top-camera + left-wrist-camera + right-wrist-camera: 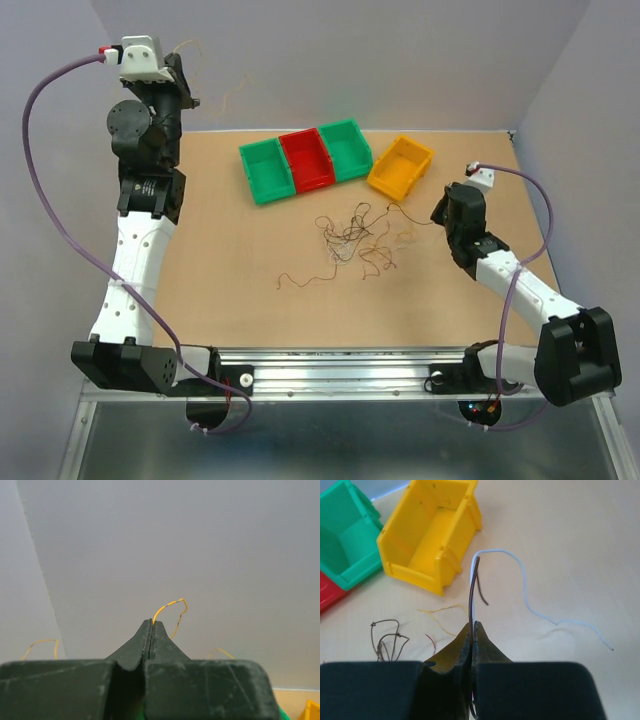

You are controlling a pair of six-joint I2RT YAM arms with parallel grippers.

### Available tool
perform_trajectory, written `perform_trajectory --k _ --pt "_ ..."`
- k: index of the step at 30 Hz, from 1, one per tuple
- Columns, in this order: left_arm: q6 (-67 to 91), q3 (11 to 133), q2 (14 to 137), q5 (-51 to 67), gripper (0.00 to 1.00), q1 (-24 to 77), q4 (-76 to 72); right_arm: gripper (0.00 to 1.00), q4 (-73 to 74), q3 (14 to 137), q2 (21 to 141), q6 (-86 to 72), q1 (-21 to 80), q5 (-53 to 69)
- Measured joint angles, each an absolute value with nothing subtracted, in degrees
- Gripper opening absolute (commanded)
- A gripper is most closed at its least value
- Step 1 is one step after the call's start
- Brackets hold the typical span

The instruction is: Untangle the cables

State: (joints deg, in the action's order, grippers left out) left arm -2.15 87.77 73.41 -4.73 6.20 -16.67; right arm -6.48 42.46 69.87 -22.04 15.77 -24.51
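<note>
left black gripper (pixel 152 622), raised at brown table's (pixel 220 260) far left corner, closed tight on thin yellow wire (pixel 172 611); right black gripper (pixel 474 625), near right edge, closed tight on thin brown wire (pixel 473 595)

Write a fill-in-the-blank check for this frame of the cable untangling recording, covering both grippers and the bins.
1. The left gripper is ____ on a yellow cable.
2. The bin between the two green bins is ____.
3. The right gripper pinches a brown cable; its nearest bin is ____.
Missing words: shut; red; yellow.
</note>
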Motion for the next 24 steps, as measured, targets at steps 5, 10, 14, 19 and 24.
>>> perform_trajectory --k 5,10,14,19,24 --pt "-1.26 86.32 73.87 0.93 0.00 6.35 -17.15 0.00 -6.35 42.46 68.55 -19.79 15.73 -15.42" --pt "-0.89 86.26 75.99 4.80 0.00 6.31 -18.39 0.01 -4.60 42.46 66.61 -17.26 15.79 -5.41" --pt "0.19 85.95 79.68 7.07 0.00 6.31 -19.11 0.01 -2.28 42.30 62.54 -16.60 15.81 -0.47" --pt "1.06 84.16 84.75 8.43 0.00 6.33 -21.10 0.01 -2.00 42.15 57.74 -15.94 15.81 2.04" --pt "2.15 81.93 91.66 11.00 0.00 6.33 -23.97 0.02 -1.30 41.39 56.25 -15.05 15.81 3.57"
